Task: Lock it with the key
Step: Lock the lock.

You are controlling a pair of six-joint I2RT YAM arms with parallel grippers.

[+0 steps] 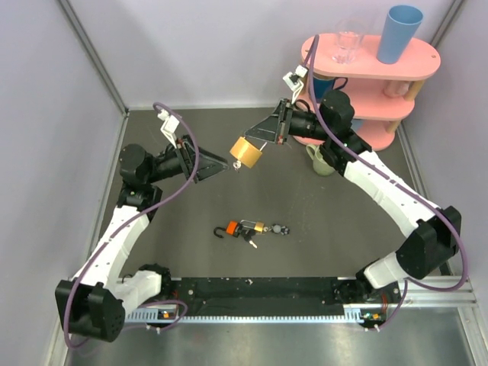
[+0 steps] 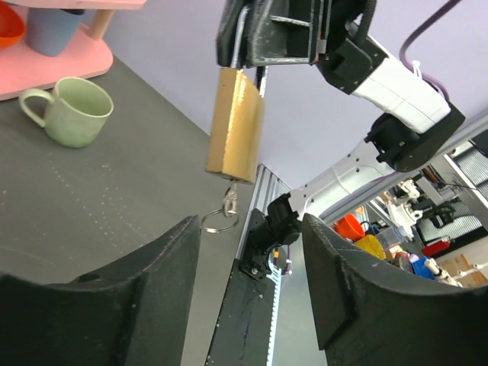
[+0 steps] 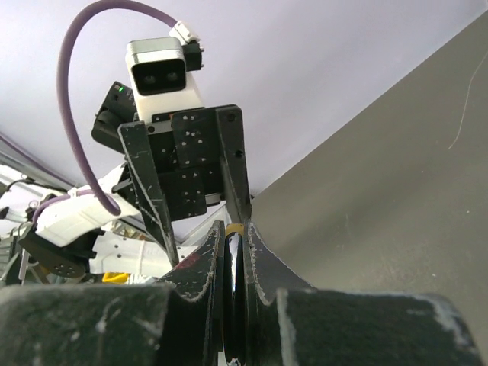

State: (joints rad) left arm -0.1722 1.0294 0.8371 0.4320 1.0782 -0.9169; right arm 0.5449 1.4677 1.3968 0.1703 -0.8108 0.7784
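Note:
My right gripper [image 1: 268, 134] is shut on the silver shackle of a large brass padlock [image 1: 246, 152] and holds it in the air above the table. In the right wrist view only a thin edge shows between the shut fingers [image 3: 214, 259]. In the left wrist view the brass padlock [image 2: 235, 126] hangs ahead, with a small silver piece and a split ring [image 2: 220, 222] dangling under it. My left gripper [image 1: 219, 165] is open and empty, just left of the padlock. The orange-and-black padlock [image 1: 232, 228] lies on the table with the small bunch holding the key [image 1: 250, 239] beside it.
A tiny brass padlock [image 1: 259, 227] on a round ring lies right of the orange padlock. A green mug [image 1: 321, 161] stands by the pink shelf [image 1: 415, 67], which carries a blue cup [image 1: 399, 33] and a glass [image 1: 347, 46]. Light purple walls enclose the table.

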